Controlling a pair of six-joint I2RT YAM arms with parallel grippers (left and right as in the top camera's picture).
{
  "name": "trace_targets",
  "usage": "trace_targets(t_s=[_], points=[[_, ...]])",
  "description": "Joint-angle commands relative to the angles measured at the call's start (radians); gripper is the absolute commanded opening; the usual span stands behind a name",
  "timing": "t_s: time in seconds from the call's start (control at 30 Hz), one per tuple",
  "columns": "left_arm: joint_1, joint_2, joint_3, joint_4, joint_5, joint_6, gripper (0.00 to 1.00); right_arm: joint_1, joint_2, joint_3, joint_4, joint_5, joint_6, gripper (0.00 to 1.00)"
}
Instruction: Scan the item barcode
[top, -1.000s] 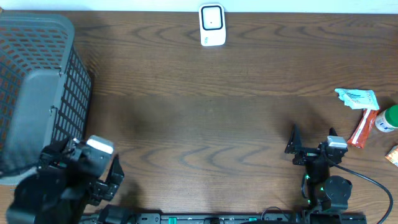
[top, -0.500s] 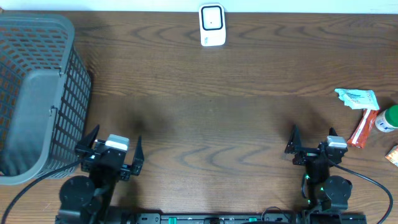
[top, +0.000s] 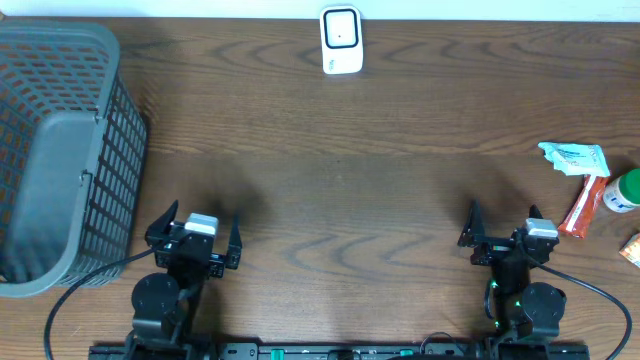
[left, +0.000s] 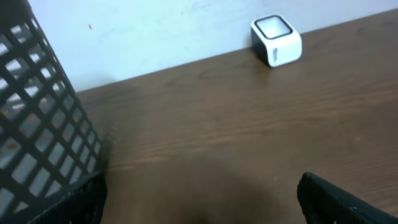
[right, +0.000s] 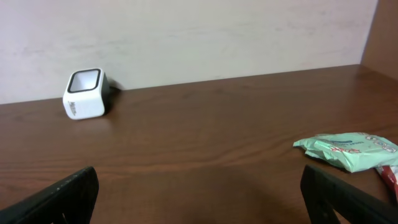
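Grippers: left gripper (top: 200, 225) and right gripper (top: 502, 228) spread wide, both empty, raised at near edge.
Item: green-white packet (top: 573, 157), far right, well apart from scanner (top: 341, 40).
Risk: crumpling or slipping of soft wrapper in a pinch; barcode side unseen, possibly turned away from scanner.
Axis: long side across table, narrower end leftward.

We count one white cube-shaped barcode scanner (top: 341, 40), far centre. One dark grey plastic mesh basket (top: 60, 150), left. Four items at the right edge: one pale green soft packet (top: 575, 158), one red stick-shaped sachet (top: 585, 205), one green-and-white round bottle (top: 622, 190), and one orange packet (top: 631, 248) cut off by the frame. Two black grippers, near side: left gripper (top: 200, 218), right gripper (top: 502, 222). One brown wooden table (top: 380, 180).
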Motion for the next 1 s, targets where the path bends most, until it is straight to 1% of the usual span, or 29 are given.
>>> trace_targets(t_s=[0.0, 0.07, 0.23, 0.5, 0.73, 0.97], points=[[0.023, -0.046, -0.04, 0.012, -0.025, -0.058, 0.97, 0.009, -0.006, -0.002, -0.004, -0.008, -0.01, 0.99], [0.034, -0.068, -0.06, 0.013, -0.035, -0.079, 0.98, 0.009, -0.006, -0.002, -0.004, -0.008, -0.01, 0.99], [0.051, -0.097, -0.094, 0.029, -0.051, -0.079, 0.98, 0.009, -0.006, -0.002, -0.004, -0.008, -0.01, 0.99], [0.061, -0.097, -0.185, 0.146, -0.059, -0.09, 0.98, 0.009, -0.006, -0.002, -0.004, -0.008, -0.01, 0.99], [0.061, -0.097, -0.188, 0.15, -0.085, -0.089, 0.98, 0.009, -0.006, -0.002, -0.004, -0.008, -0.01, 0.99], [0.061, -0.097, -0.188, 0.15, -0.077, -0.09, 0.98, 0.009, -0.006, -0.002, -0.004, -0.008, -0.01, 0.99]])
